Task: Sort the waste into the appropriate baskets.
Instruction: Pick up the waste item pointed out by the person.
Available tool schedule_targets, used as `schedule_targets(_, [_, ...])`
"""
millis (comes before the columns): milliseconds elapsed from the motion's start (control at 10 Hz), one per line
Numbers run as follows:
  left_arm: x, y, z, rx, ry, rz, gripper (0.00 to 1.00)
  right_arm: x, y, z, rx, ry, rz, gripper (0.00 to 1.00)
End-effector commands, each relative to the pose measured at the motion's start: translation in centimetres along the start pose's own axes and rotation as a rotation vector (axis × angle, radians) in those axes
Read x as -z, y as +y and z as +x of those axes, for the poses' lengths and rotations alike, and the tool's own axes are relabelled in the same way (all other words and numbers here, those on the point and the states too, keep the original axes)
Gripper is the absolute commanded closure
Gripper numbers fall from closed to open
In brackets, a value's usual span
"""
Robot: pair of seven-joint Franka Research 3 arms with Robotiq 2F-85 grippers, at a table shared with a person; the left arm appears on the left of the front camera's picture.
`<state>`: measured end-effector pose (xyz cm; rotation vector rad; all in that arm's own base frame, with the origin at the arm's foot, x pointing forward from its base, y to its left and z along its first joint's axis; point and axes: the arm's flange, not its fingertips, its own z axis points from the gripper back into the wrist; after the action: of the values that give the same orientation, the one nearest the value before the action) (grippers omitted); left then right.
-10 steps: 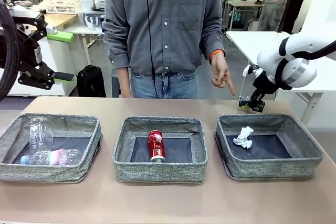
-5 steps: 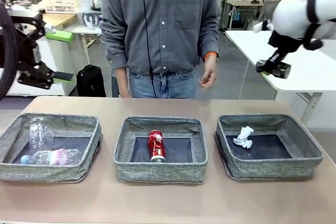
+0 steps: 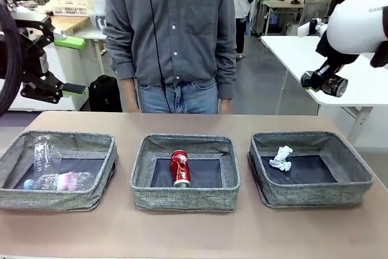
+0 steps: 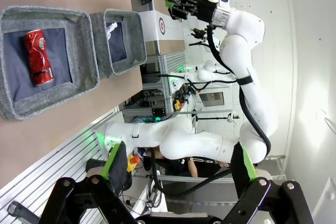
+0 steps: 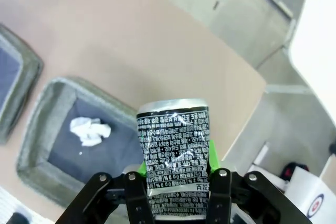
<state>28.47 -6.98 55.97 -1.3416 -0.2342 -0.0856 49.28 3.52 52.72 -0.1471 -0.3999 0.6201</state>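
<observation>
Table (image 3: 194,235): tan top, three grey woven baskets in a row along it, person (image 3: 170,34) in a grey shirt standing at the far edge behind the middle one.

Right arm (image 3: 364,25): raised high, well above and beyond the right basket (image 3: 357,177). Right gripper (image 5: 176,174) clamped on the dark can (image 5: 175,150); green pads press both sides of the can, which lies on its side between the fingers, black with dense white print and a silver rim. Seen from the front the can (image 3: 324,82) hangs in the air at the arm's tip, past the basket's far right corner.

Left gripper (image 3: 57,65): held up off the table, above and outside the left basket (image 3: 36,195). Jaws spread wide, nothing between them; green-padded fingers (image 4: 114,159) far apart in the wrist view.

Below the right gripper, in the right basket: crumpled white paper wad (image 3: 280,158), near the basket's left wall. Same wad (image 5: 90,130) sits just left of the held can in the right wrist view.

Middle basket (image 3: 185,201): crushed red soda can (image 3: 179,168) lying lengthwise on the dark bottom.

Left basket, below the left gripper: two clear plastic bottles, one upright (image 3: 46,153) against the left wall, the other (image 3: 59,182) on its side with a pinkish label.
</observation>
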Motion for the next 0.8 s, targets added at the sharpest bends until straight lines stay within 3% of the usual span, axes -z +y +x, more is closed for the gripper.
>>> schedule_targets(0, [0.0,-0.1,0.1,0.018,-0.003,-0.023,0.0,0.6,-1.6,1.8,-0.02,0.013,0.001,1.0])
schedule_targets(100, [0.0,-0.1,0.1,0.018,-0.003,-0.023,0.0,0.6,-1.6,1.8,-0.02,0.013,0.001,1.0])
schedule_targets(200, [0.0,-0.1,0.1,0.018,-0.003,-0.023,0.0,1.1,-0.9,0.8,0.005,0.009,0.007,0.6])
schedule_targets(400, [0.0,-0.1,0.1,0.018,-0.003,-0.023,0.0,-4.4,2.4,5.0,0.135,-0.034,0.06,0.6])
schedule_targets(500, [0.0,-0.1,0.1,0.018,-0.003,-0.023,0.0,-7.1,5.0,7.0,0.185,0.029,0.033,0.6])
schedule_targets(600, [0.0,-0.1,0.1,0.018,-0.003,-0.023,0.0,-9.7,8.2,9.4,0.392,0.133,-0.014,0.6])
schedule_targets(700, [0.0,-0.1,0.1,0.018,-0.003,-0.023,0.0,-11.1,10.2,10.5,0.457,0.145,0.0,0.6])
